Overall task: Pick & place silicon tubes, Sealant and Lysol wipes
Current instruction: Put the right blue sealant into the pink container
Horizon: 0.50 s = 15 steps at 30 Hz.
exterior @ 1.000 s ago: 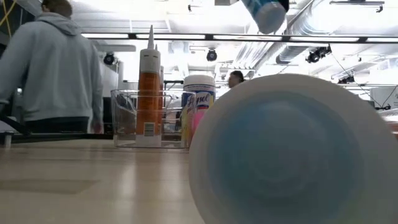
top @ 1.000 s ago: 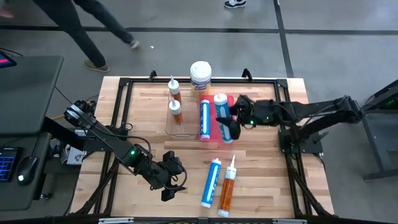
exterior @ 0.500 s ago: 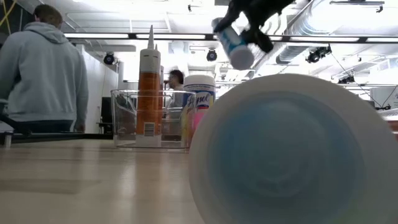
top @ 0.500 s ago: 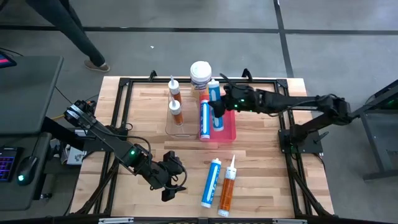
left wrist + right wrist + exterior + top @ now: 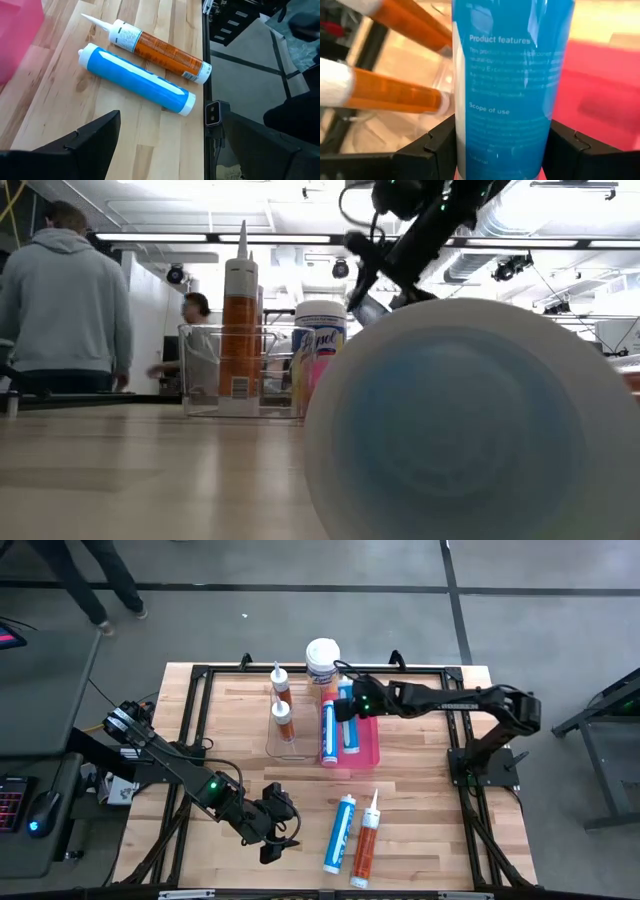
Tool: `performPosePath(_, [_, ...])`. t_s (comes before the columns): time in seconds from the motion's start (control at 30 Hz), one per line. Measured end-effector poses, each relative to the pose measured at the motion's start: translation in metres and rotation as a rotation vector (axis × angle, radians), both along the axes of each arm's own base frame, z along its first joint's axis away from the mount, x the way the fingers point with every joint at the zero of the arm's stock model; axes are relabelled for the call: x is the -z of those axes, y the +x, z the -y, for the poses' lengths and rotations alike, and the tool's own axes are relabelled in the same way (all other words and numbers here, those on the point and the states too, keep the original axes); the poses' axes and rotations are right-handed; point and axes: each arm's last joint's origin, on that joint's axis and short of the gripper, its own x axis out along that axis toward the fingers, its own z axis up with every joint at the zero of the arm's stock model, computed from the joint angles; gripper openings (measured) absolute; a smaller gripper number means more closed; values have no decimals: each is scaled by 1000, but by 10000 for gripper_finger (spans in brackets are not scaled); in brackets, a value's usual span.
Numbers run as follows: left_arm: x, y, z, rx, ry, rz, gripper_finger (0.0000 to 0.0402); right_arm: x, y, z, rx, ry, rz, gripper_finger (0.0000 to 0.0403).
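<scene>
The high view looked down at a slant on the whole wooden table [image 5: 420, 830]. The low view sat at tabletop level, pressed near a blue cartridge's end [image 5: 470, 425] — sharing the Lysol wipes [image 5: 322, 660] with it. Each wrist view faced forward past its own fingers, close — the left over loose cartridges.

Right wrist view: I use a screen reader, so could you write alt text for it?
The right end effector grips a blue tube printed with product text, filling the frame. Behind it lie a pink tray and two orange cartridges in a clear bin.
</scene>
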Motion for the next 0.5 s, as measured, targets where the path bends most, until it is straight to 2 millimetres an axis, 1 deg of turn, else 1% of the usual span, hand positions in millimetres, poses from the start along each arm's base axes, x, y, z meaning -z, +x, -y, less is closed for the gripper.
performPosePath(0.3, [0, 0, 0, 2, -1, -1, 346, 31, 9, 9, 14, 123, -64, 209])
performPosePath(0.5, [0, 0, 0, 2, -2, -1, 346, 35, 9, 12, 65, 171, -71, 209])
